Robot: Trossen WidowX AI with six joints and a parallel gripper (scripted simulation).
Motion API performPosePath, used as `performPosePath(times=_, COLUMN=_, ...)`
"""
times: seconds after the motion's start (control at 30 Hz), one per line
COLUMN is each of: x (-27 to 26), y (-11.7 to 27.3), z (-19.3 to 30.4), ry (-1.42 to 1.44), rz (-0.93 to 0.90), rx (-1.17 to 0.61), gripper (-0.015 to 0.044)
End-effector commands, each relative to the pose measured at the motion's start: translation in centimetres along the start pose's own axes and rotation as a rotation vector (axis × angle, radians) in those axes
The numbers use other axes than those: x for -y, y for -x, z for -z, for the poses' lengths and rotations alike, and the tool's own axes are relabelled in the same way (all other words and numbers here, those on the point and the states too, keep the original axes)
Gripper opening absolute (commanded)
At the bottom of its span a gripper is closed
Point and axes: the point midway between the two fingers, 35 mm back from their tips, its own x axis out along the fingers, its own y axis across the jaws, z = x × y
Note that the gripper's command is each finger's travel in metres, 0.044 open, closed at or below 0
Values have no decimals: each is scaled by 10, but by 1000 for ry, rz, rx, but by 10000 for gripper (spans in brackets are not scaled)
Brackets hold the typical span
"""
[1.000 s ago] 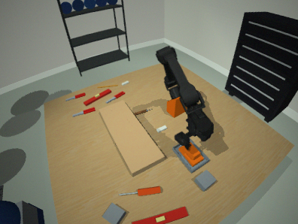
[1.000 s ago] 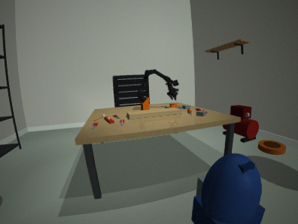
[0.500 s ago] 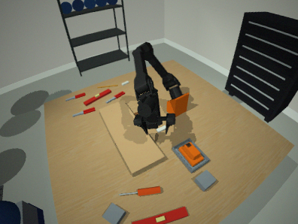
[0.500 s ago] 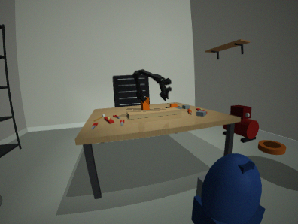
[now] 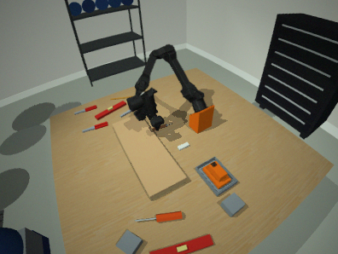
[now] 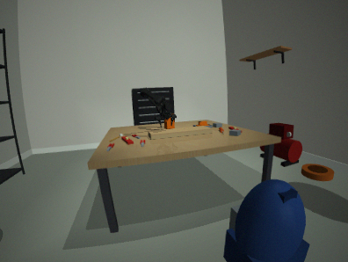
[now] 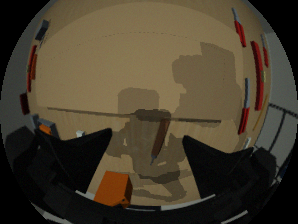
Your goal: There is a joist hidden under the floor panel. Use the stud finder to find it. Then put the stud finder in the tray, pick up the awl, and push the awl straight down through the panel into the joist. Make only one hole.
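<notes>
The stud finder point(image 5: 218, 175) point(image 7: 45, 129), an orange block, lies in the grey tray point(image 5: 206, 181). The pale floor panel point(image 5: 149, 162) point(image 6: 180, 134) point(image 7: 140, 65) lies flat; no hole shows in its top. The awl point(image 5: 163, 126) point(image 7: 160, 137), with a brown handle and thin metal tip, lies on the table beside the panel's edge near the arm's base. My gripper point(image 7: 148, 136) is open and empty, pointing down above the awl. In the wrist view the awl lies between the two fingertips, below them. In the top view the arm partly hides the awl.
A white block point(image 5: 183, 146) point(image 7: 80, 134) lies between panel and tray. The orange arm base point(image 5: 201, 119) point(image 7: 114, 187) stands behind the awl. Grey blocks point(image 5: 233, 204) point(image 5: 129, 241), an orange screwdriver point(image 5: 170, 216) and a red level point(image 5: 196, 245) lie near the front. Several red-handled tools lie beyond the panel.
</notes>
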Motion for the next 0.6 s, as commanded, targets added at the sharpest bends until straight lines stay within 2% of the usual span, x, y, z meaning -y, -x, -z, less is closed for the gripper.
performPosePath(times=0.0, x=20, y=-6, z=15, ry=-87, rz=34, rx=-24, gripper=440)
performPosePath(times=0.57, x=25, y=-6, z=25, ry=-87, rz=34, rx=-24, gripper=440)
